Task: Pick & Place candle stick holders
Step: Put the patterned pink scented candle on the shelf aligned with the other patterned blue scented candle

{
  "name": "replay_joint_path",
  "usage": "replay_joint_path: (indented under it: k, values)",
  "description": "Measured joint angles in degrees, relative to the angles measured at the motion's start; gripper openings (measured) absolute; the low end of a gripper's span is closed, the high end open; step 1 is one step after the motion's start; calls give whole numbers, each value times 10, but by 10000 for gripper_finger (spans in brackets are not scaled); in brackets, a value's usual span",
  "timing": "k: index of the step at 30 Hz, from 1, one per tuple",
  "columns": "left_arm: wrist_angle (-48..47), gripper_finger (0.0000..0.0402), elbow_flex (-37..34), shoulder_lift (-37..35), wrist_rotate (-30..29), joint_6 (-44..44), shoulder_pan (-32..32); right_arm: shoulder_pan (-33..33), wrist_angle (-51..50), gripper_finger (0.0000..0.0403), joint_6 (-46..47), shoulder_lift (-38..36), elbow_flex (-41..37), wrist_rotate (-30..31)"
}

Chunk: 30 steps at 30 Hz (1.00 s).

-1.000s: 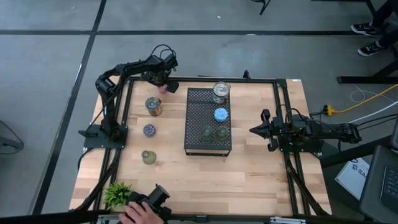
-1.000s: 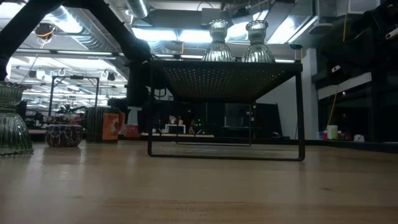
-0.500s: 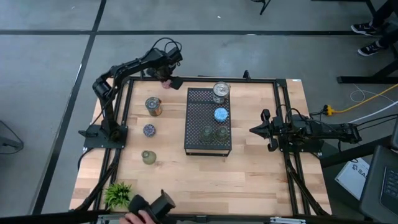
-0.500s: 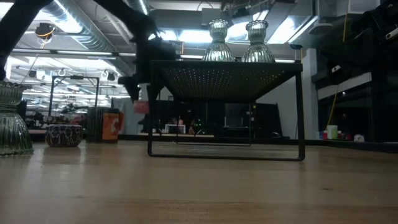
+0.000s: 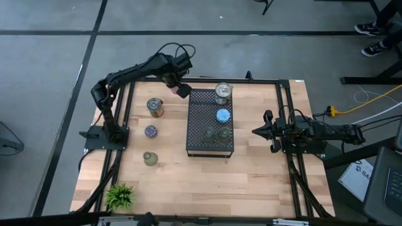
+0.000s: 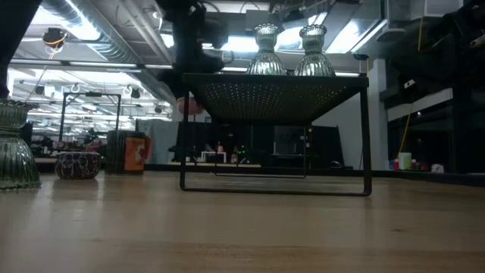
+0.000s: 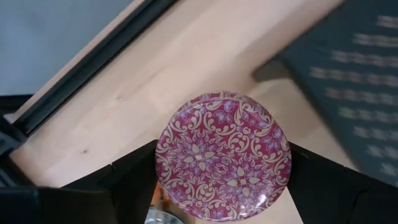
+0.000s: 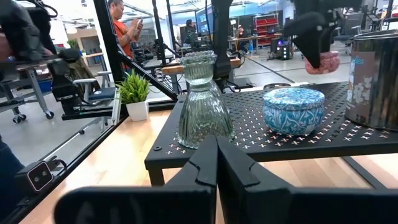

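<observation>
My left gripper (image 5: 178,86) is shut on a pink patterned round holder (image 7: 222,155), above the table by the far left corner of the black perforated tray (image 5: 210,145). The pink holder also shows in the low view (image 6: 190,106). On the tray stand a silvery holder (image 5: 222,93), a blue holder (image 5: 222,115) and two clear glass holders (image 5: 217,134). A silvery-gold holder (image 5: 154,107), a small blue one (image 5: 151,131) and an olive-green one (image 5: 149,158) rest on the table to the tray's left. My right gripper (image 5: 255,131) is shut and empty to the right of the tray. My left gripper pinches the pink holder between its two fingers (image 7: 130,183) by opposite sides of its round wall (image 7: 163,163). The fingers come from above, pointing down. The holder is lifted clear of the table, its patterned round face toward the wrist camera.
A small green plant (image 5: 119,196) stands at the near left corner. Black frame rails (image 5: 286,107) run along the table's edges. Bare wood lies between the tray and the near edge.
My left gripper has lifted the pink holder off the table's far left part and carried it up and toward the right, to the tray's far left corner. A person's hand with a dark device at the near edge has drawn back out of view.
</observation>
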Motion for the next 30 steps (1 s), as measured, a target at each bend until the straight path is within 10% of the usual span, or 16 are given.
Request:
replay_joint_path:
  k: [30]
  values:
    - [79, 306, 0, -32, 122, 201, -157, 0, 0, 3, 0, 0, 0, 0]
